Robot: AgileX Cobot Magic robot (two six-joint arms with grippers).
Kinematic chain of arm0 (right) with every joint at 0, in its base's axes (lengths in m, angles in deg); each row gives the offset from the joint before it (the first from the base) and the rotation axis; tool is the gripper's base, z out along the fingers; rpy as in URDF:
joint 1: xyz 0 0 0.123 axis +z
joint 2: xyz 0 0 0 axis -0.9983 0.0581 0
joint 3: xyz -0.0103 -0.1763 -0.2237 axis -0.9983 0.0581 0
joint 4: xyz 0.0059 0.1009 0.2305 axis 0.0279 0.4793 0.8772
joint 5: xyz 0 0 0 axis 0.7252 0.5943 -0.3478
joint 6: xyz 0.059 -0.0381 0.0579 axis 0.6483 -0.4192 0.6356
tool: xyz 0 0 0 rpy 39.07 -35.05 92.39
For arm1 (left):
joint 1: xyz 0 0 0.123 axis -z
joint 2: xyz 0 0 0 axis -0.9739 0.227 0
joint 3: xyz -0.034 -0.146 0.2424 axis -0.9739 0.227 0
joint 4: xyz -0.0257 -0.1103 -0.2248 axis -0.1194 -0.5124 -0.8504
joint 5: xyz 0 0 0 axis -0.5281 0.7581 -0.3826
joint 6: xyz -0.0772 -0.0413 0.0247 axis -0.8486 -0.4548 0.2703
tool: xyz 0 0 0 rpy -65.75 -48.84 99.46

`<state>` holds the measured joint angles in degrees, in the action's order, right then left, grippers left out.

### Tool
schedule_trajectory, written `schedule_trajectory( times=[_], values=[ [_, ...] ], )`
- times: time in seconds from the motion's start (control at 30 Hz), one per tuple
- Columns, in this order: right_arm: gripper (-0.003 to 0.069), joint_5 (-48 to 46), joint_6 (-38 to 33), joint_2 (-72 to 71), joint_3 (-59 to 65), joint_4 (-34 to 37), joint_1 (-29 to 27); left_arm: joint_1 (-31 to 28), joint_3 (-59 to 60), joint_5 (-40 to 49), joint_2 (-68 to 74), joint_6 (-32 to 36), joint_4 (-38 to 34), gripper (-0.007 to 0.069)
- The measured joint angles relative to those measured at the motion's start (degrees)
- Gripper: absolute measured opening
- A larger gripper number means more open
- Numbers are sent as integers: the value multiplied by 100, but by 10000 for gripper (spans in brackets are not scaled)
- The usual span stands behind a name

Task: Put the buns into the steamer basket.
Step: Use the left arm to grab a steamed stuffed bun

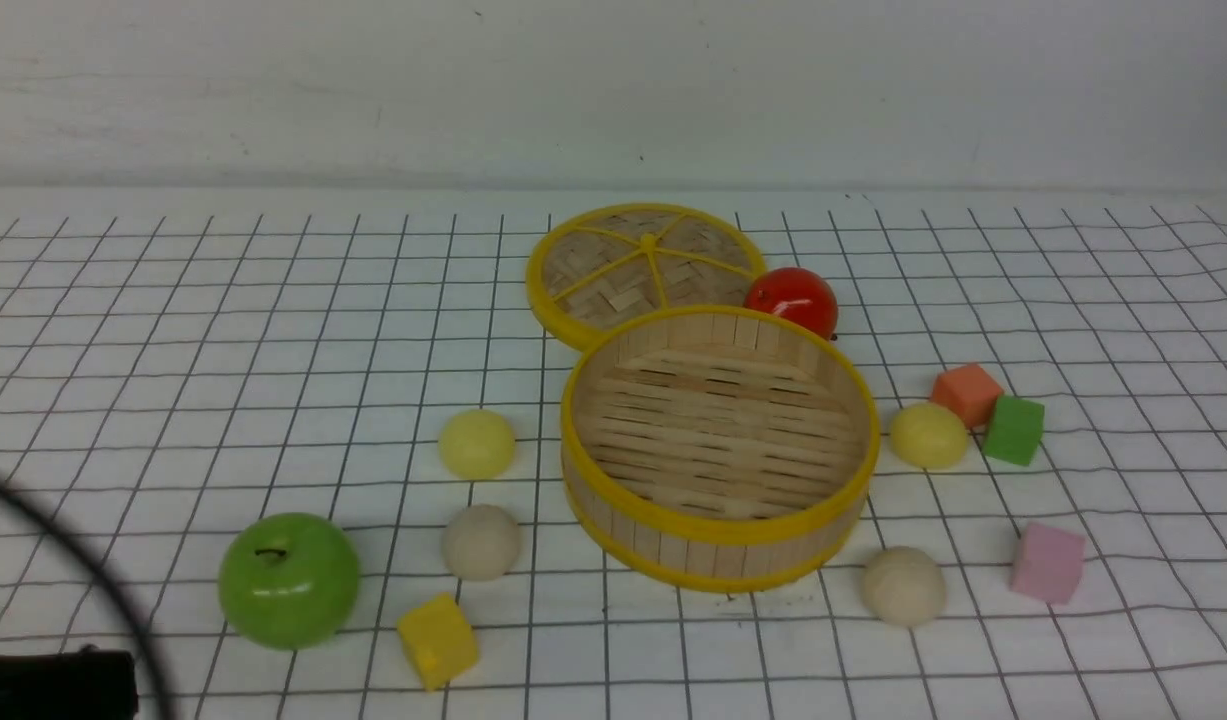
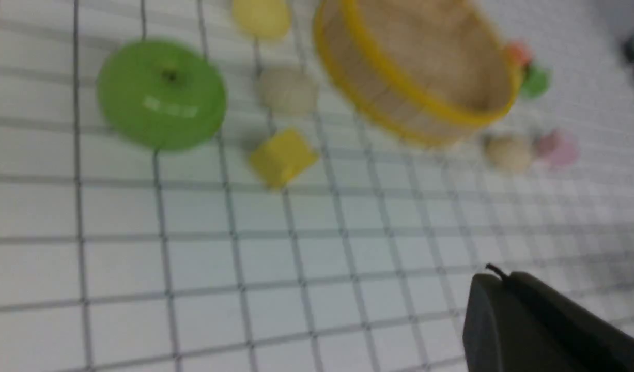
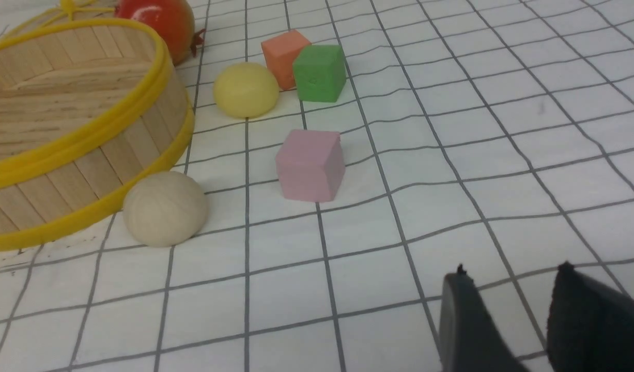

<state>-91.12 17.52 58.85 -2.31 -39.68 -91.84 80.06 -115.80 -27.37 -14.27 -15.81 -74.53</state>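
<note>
Left claw (image 2: 504,279) pressed together, right claw (image 3: 513,276) spread.

Green apple (image 2: 161,95), steamer basket (image 2: 371,101), apparently four buns (image 2: 288,90)

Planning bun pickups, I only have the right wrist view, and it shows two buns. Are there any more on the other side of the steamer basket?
Observer: Yes, two more sit left of the steamer basket: a pale yellow bun and, nearer the robot, a beige bun.
Operator: Anything crowding them?
Observer: A green apple and a yellow cube lie near the beige one, none touching it.
Operator: Where's the other arm?
Observer: The left gripper is shut, empty, and apart from all of them.
</note>
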Motion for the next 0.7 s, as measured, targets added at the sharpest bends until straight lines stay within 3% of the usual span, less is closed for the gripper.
schedule_trajectory(
  times=[0.07,0.27,0.4,0.53,0.7],
  values=[
    [241,0,0,0,0,0,0,0,-317,276,848,184,225,-13],
    [241,0,0,0,0,0,0,221,-950,24,2769,497,356,-13],
    [241,0,0,0,0,0,0,1432,-1469,-488,3557,471,494,-13],
    [241,0,0,0,0,0,0,2493,-2063,-689,4368,-193,1051,-13],
    [241,0,0,0,0,0,0,2656,-2633,-709,5305,-685,1941,-13]
  ],
)
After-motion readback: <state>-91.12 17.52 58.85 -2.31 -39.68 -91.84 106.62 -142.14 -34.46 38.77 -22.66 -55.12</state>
